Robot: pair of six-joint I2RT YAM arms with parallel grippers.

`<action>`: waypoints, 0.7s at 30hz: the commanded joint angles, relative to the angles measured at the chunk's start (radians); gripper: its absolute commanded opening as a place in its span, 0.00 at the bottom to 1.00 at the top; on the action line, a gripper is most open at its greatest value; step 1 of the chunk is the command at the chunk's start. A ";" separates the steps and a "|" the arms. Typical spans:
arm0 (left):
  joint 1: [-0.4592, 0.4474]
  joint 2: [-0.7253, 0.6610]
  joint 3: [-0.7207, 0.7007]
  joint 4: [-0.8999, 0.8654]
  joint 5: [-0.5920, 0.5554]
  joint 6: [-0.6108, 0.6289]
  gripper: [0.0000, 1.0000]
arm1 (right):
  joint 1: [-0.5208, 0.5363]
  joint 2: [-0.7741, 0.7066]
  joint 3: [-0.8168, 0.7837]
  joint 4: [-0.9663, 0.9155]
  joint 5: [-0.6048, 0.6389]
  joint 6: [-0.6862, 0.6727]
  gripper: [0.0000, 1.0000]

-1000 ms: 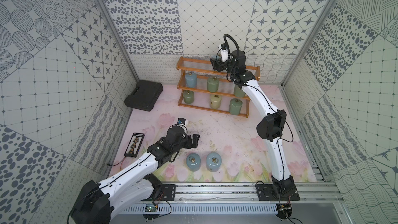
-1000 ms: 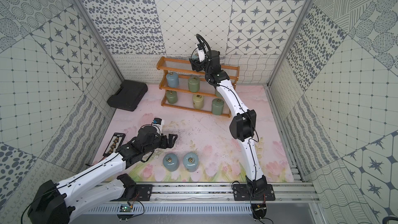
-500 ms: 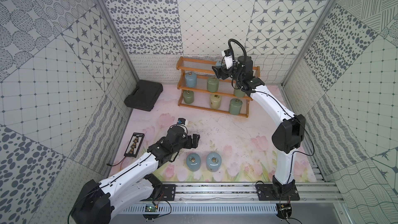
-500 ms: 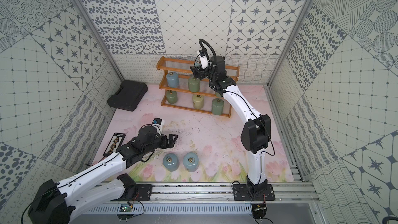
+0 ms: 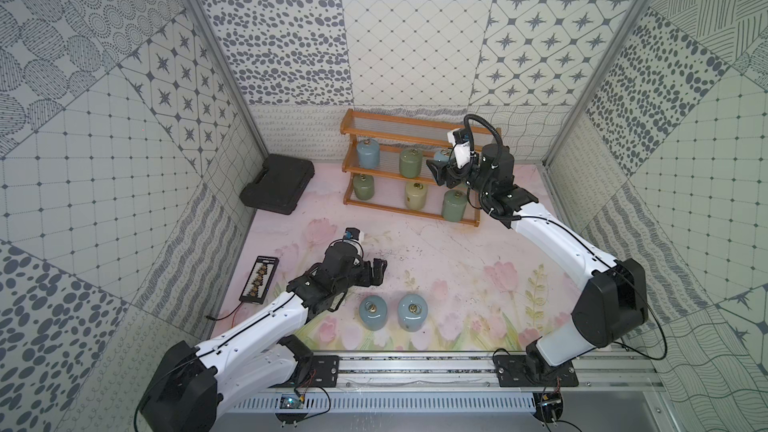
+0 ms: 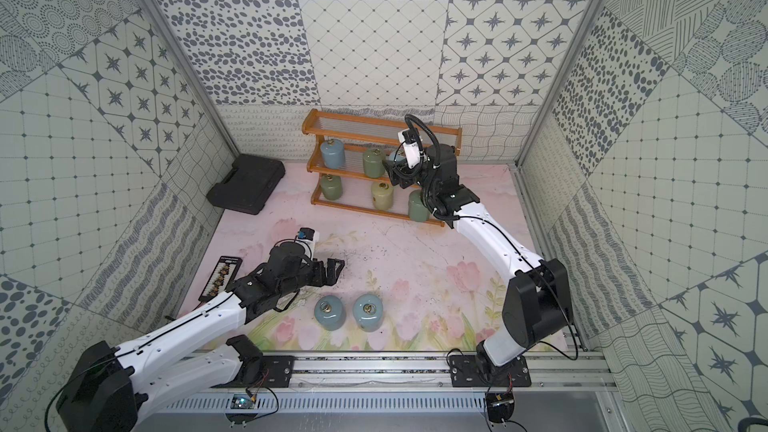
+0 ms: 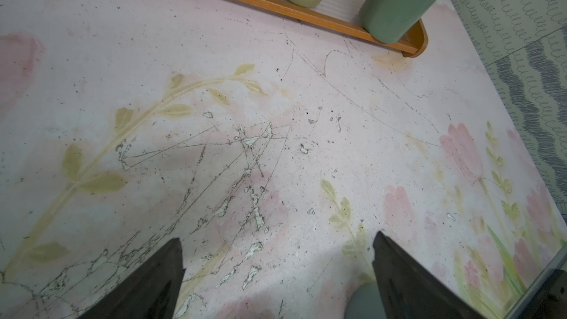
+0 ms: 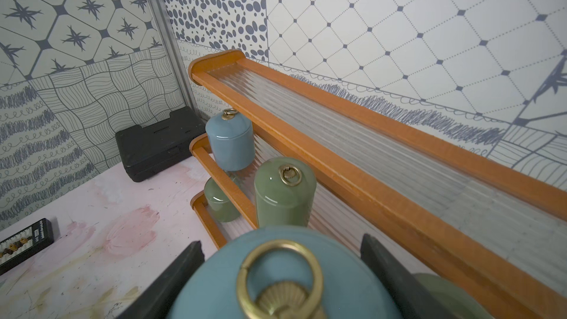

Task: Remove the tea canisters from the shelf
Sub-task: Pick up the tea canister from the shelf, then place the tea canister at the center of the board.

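The shelf (image 5: 415, 121) stands against the back wall, an orange-brown stepped rack with clear ribbed panels. My right gripper (image 8: 281, 243) is shut on a pale blue tea canister (image 8: 285, 283) with a brass ring, held over the right part of the middle tier (image 5: 441, 155). On the shelf stand a blue canister (image 5: 368, 153), a green one (image 5: 410, 162), and below them a green (image 5: 363, 186), a cream (image 5: 416, 194) and a green canister (image 5: 454, 204). Two blue canisters (image 5: 372, 312) (image 5: 412, 312) stand on the floor. Beside them my left gripper (image 5: 376, 270) is open and holds nothing.
A black plastic case (image 5: 277, 184) lies at the back left corner. A narrow black strip of small parts (image 5: 258, 284) lies by the left wall. The floor is a pink flowered mat (image 7: 306, 102), scratched in the middle. Patterned walls close in three sides.
My right arm has drawn back from the shelf's top tier and come down toward the front with the blue canister, its elbow swinging right. The left arm has not moved.
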 commanded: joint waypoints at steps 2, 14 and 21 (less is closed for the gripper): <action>0.004 -0.013 0.012 0.032 0.023 -0.012 1.00 | 0.008 -0.130 -0.109 0.168 0.021 0.017 0.69; 0.004 -0.109 0.024 -0.067 0.030 0.010 1.00 | 0.114 -0.396 -0.515 0.231 0.116 0.039 0.69; 0.005 -0.215 -0.034 -0.091 0.037 0.004 1.00 | 0.237 -0.518 -0.728 0.273 0.236 0.059 0.69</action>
